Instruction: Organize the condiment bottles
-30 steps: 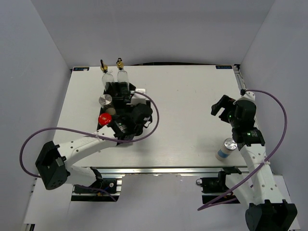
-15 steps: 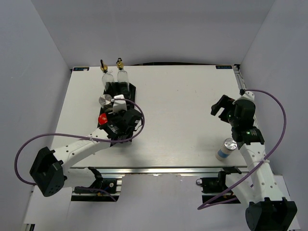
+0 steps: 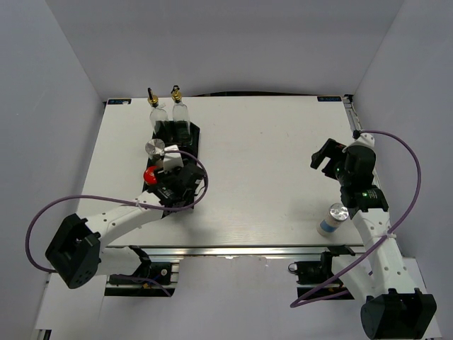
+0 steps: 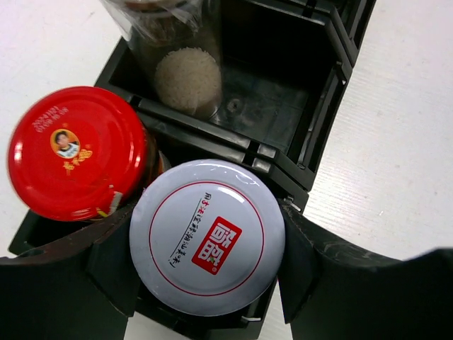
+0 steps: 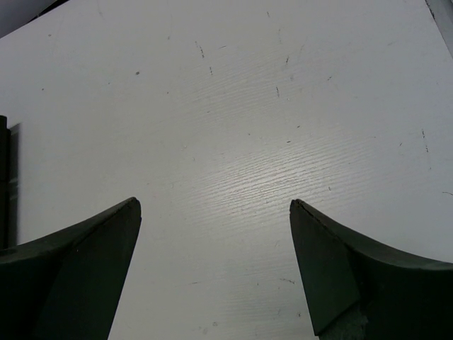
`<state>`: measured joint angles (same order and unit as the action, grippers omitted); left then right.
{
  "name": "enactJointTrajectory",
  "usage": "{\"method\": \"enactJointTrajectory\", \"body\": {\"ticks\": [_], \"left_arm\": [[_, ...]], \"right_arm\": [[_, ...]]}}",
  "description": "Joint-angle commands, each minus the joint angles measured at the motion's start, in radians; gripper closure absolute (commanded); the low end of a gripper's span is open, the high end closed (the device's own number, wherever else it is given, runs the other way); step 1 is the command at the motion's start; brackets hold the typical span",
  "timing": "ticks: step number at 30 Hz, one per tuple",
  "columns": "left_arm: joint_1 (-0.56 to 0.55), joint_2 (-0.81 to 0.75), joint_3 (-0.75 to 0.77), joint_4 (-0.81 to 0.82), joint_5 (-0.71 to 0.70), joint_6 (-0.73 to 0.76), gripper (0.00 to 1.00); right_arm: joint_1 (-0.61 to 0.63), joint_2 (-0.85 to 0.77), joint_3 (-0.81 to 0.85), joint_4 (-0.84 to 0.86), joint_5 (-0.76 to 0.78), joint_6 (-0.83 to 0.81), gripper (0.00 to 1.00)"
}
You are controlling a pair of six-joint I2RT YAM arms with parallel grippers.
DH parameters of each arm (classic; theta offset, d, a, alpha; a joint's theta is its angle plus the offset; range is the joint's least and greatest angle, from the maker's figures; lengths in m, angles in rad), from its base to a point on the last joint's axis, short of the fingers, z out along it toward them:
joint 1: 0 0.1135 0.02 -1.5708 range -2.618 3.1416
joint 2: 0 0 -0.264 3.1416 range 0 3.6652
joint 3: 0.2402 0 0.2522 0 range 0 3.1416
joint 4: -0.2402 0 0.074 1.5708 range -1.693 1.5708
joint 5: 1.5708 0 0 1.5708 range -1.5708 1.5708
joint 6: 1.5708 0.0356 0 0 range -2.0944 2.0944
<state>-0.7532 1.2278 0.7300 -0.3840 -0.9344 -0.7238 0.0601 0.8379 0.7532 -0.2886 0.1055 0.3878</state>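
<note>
Left wrist view, left end effector (image 4: pixel 207 263) clamped on white-lidded jar (image 4: pixel 207 236) beside red-capped jar (image 4: pixel 76 151), right end effector (image 5: pixel 212 273) apart

Bright, even overhead light washed the white worktop (image 3: pixel 283 142), casting only faint, soft shadows. Glare sheened its grain in the right wrist view, where the right claw (image 5: pixel 214 205) loomed dark and soft-edged.
</note>
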Motion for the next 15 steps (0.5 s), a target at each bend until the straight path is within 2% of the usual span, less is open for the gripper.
{"method": "enactJointTrajectory", "body": {"ticks": [1, 4, 5, 7, 8, 10, 11, 15], "left_arm": [[0.014, 0.022, 0.029, 0.077, -0.043, -0.019, 0.82], [0.020, 0.051, 0.029, 0.106, -0.015, -0.012, 0.71], [0.023, 0.059, 0.032, 0.108, -0.011, -0.012, 0.65], [0.026, 0.071, 0.040, 0.102, -0.006, -0.014, 0.64], [0.026, 0.079, 0.046, 0.099, -0.006, -0.016, 0.59], [0.028, 0.085, 0.051, 0.082, -0.004, -0.023, 0.41], [0.026, 0.085, 0.051, 0.077, 0.002, -0.023, 0.37], [0.026, 0.070, 0.049, 0.066, 0.025, -0.028, 0.11]], "right_arm": [[-0.002, -0.002, -0.002, 0.034, 0.007, -0.012, 0.11], [-0.003, 0.001, 0.000, 0.025, 0.005, -0.015, 0.11], [-0.003, 0.001, 0.000, 0.023, 0.005, -0.013, 0.11], [-0.003, 0.000, 0.003, 0.016, 0.010, -0.017, 0.11], [-0.003, -0.002, 0.005, 0.013, 0.010, -0.015, 0.11], [-0.003, -0.005, 0.005, 0.011, 0.013, -0.015, 0.10], [-0.003, -0.006, 0.003, 0.009, 0.011, -0.015, 0.11], [-0.003, -0.008, 0.009, -0.001, 0.008, -0.012, 0.11]]}}
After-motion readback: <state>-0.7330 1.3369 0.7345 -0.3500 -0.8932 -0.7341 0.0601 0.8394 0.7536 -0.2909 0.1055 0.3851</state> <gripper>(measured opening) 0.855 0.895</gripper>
